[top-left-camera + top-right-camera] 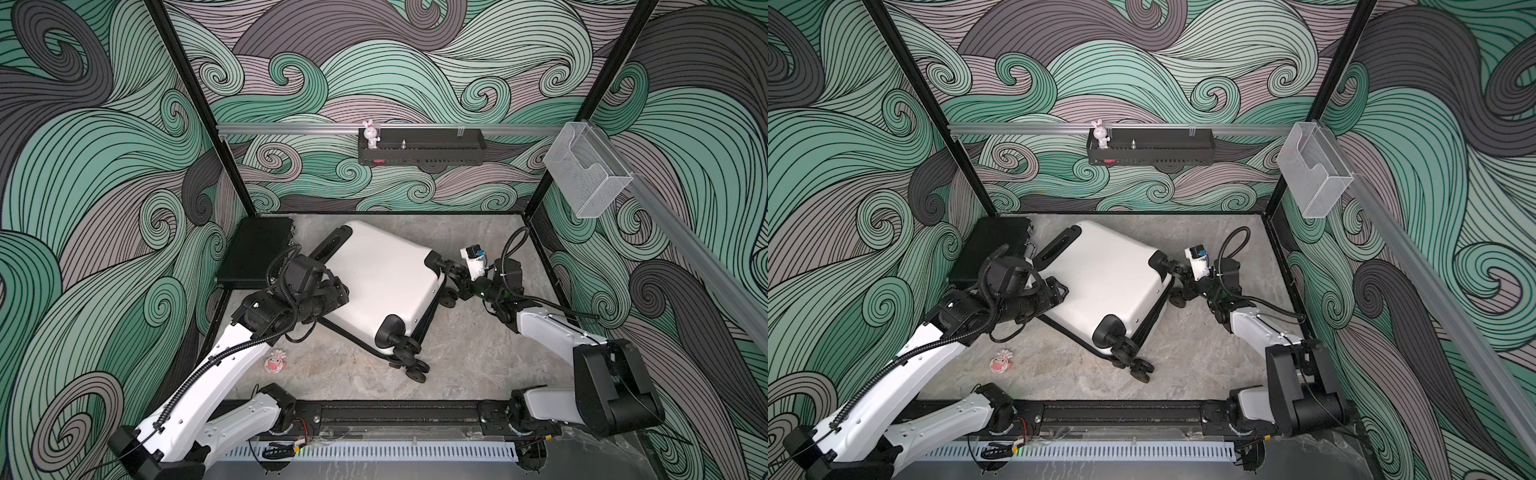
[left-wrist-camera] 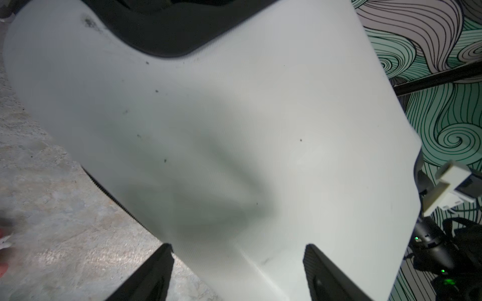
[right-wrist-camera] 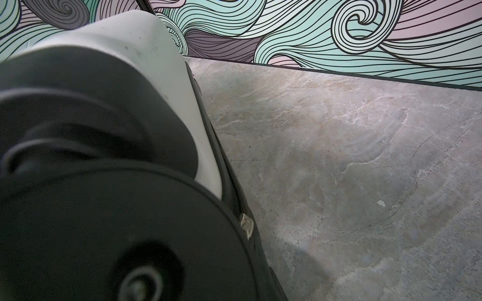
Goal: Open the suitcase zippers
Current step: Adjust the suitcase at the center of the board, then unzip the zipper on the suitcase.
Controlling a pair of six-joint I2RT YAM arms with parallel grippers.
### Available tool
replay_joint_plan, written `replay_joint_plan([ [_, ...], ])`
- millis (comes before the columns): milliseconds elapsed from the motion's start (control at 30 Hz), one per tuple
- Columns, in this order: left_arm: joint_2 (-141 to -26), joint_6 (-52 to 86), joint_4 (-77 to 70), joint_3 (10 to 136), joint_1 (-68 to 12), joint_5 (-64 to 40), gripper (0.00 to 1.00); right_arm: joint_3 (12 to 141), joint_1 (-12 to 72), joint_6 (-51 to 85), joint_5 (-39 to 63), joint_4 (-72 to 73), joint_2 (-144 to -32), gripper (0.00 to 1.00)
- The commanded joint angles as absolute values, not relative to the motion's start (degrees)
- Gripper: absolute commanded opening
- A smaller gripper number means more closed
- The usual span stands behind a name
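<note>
now, step: by my reading, lining up on a slider before the pull; the zippers do not look run round the seam yet.
suitcase: lies flat on the table, toward 12 o'clock from the arms' bases, with a black briefcase close at its 10 o'clock.
long axis: runs 10 o'clock to 4 o'clock in both top views; the handle recess points to 10, the wheels to 4.
left hand: fingers spread wide, over the white shell at the suitcase's 8 o'clock edge, nothing between them.
right hand: pressed together at the 3 o'clock corner, against the corner wheel; whether it pinches anything, cannot tell.
metal pull: sits on the zipper band beside that wheel, on the side facing the bare table.
next move calls for: a fine pinch on that small pull, then a draw along the seam toward 12 o'clock, the other hand steadying the shell so the suitcase does not roll or turn.
</note>
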State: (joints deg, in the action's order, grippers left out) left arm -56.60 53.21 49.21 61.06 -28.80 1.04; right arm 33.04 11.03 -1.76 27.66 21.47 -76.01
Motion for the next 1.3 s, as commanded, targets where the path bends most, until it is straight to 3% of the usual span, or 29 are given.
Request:
replay_joint_plan([
  [0, -59.92, 52.04, 43.96, 60.69, -25.20, -4.08, 0.82, 32.52, 12.73, -3.42, 25.54, 22.70, -71.53, 0.00],
  [467, -83.77, 35.82, 41.15, 76.73, -15.10, -13.43, 0.81, 25.54, 24.61, -2.65, 18.90, 14.50, -57.21, 0.00],
  [667, -86.95, 27.56, 60.25, 90.11, -15.03, -11.88, 0.79, 24.35, 26.59, -2.55, 16.57, 14.00, -55.03, 0.00],
  [800, -76.75, 28.92, 68.35, 87.81, -20.17, -6.68, 0.79, 24.39, 27.44, -3.14, 15.66, 14.33, -55.35, 0.00],
  [967, -66.43, 41.02, 74.19, 79.43, -33.33, 0.85, 0.79, 24.52, 28.65, -4.26, 14.90, 13.90, -55.61, 0.00],
  [1067, -65.86, 47.10, 75.88, 75.97, -40.15, 4.48, 0.79, 24.44, 28.91, -4.82, 14.60, 13.21, -55.24, 0.00],
  [1267, -70.25, 50.60, 75.42, 75.17, -44.62, 4.77, 0.81, 24.19, 28.96, -5.94, 14.37, 12.14, -54.32, 0.00],
])
